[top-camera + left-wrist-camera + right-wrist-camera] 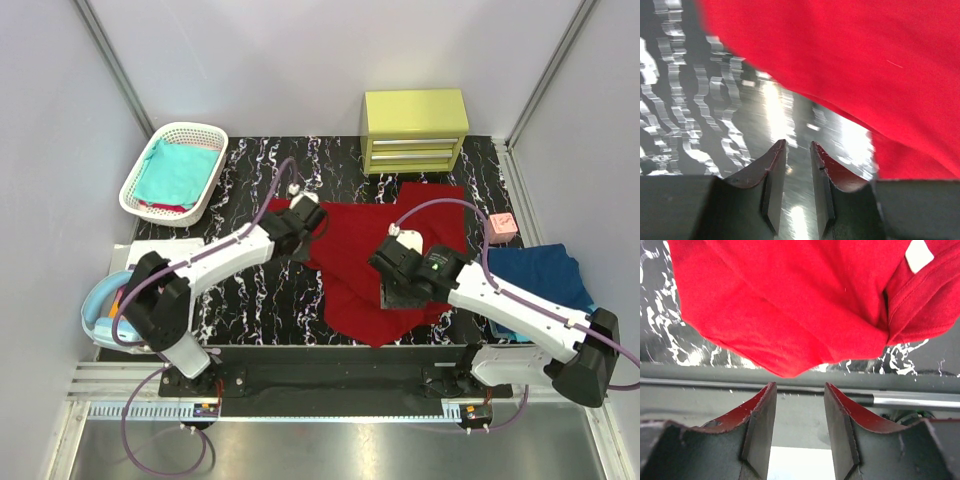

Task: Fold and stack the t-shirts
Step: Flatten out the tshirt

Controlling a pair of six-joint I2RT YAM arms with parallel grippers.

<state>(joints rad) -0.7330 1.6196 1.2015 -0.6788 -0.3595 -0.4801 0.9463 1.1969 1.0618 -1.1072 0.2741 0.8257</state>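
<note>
The dark red t-shirt (365, 235) lies spread over the middle of the black marbled table (260, 290). My left gripper (310, 216) hovers at the shirt's left edge. In the left wrist view this gripper (797, 145) stands narrowly open over bare table, with nothing between its fingers and the red cloth (855, 60) ahead of it. My right gripper (398, 296) hangs over the shirt's near part. It (800, 386) is open and empty in its own view, just short of the shirt's near corner (790, 300). A navy t-shirt (540, 275) lies at the right. A teal t-shirt (178, 170) fills the basket.
A white lattice basket (135, 185) stands at the back left and a yellow drawer unit (415, 128) at the back. A small pink block (502, 226) sits right of the red shirt. A light blue curved object lies at the left edge by the left arm.
</note>
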